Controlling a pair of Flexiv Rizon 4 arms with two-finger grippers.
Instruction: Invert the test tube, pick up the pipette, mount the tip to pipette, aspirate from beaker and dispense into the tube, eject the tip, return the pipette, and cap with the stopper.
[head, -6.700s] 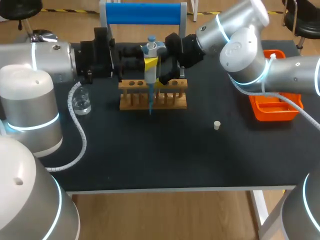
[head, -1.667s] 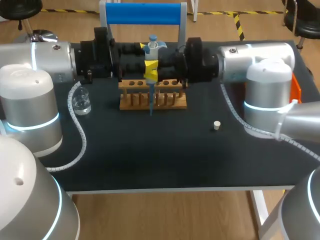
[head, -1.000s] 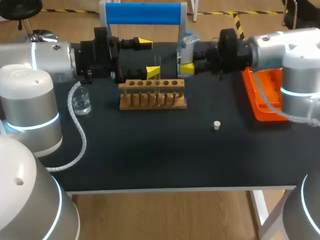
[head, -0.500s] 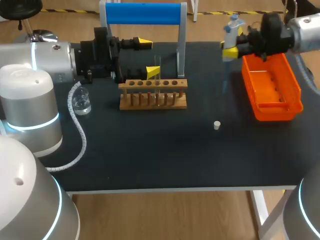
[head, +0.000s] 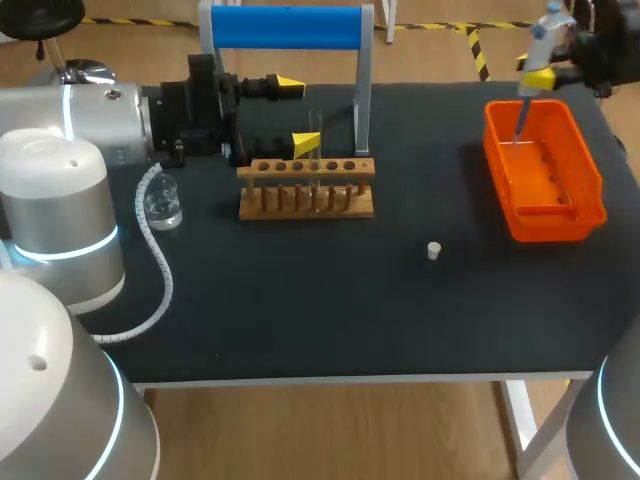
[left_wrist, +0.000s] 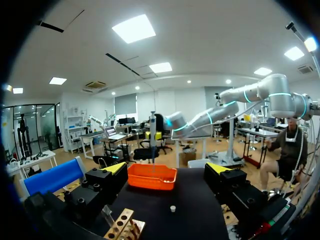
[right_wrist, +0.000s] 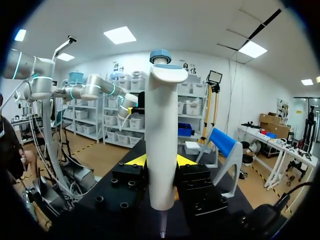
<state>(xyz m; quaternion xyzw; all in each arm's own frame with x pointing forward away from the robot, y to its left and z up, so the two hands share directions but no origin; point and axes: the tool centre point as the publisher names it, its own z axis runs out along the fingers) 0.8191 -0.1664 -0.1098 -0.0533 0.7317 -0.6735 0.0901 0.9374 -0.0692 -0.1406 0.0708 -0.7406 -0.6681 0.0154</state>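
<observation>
Right gripper (head: 540, 78) clamps pipette (head: 546, 34) upright | tip points down into bin (head: 556, 232) below | left gripper (head: 298, 114) agape

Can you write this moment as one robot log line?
right gripper: shut on pipette | pipette: tip over orange bin | left gripper: open by rack | stopper: on table

The worktop (head: 300, 300) is black. The bin (head: 548, 175) is bright orange, the rack (head: 305, 190) light brown wood and the stand (head: 285, 27) blue-barred. The pipette (right_wrist: 161, 140) is white with a blue cap. The stopper (head: 434, 250) is off-white and the beaker (head: 162, 205) clear. The fingers (head: 306, 143) are yellow-tipped. The left arm (head: 60, 190) is silver-grey, ringed with cyan.
</observation>
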